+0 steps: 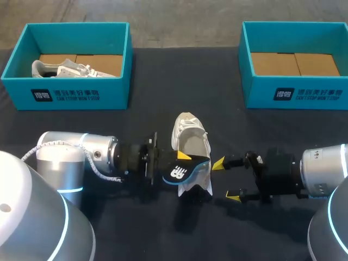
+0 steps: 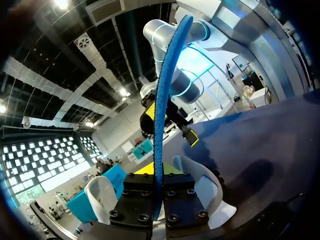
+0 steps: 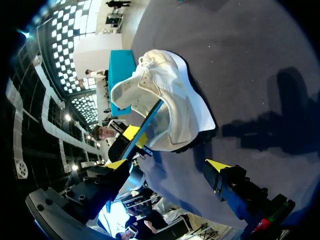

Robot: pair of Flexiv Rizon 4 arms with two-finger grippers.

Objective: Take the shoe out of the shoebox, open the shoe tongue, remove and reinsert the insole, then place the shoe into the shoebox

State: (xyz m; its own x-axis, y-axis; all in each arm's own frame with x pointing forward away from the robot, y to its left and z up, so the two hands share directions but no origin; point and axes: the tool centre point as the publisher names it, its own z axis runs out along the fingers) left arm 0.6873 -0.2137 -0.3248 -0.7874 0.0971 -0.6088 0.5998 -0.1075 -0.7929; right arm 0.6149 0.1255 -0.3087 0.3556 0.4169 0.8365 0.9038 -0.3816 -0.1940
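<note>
A white shoe (image 1: 190,142) lies on the dark table at the middle, its opening toward me. My left gripper (image 1: 180,162) is shut on a blue insole (image 1: 182,173) at the shoe's heel. In the left wrist view the insole (image 2: 162,90) stands edge-on between the fingers of that gripper (image 2: 157,170), with the shoe (image 2: 202,185) behind it. My right gripper (image 1: 226,180) stands open just right of the heel, holding nothing. The right wrist view shows the shoe (image 3: 172,97) and insole (image 3: 149,119) ahead of its own gripper (image 3: 167,165).
A teal shoebox (image 1: 70,92) at the back left holds another white shoe (image 1: 68,69). A second teal shoebox (image 1: 296,92) at the back right shows only its cardboard floor. Bare dark tabletop (image 1: 179,76) lies between the boxes.
</note>
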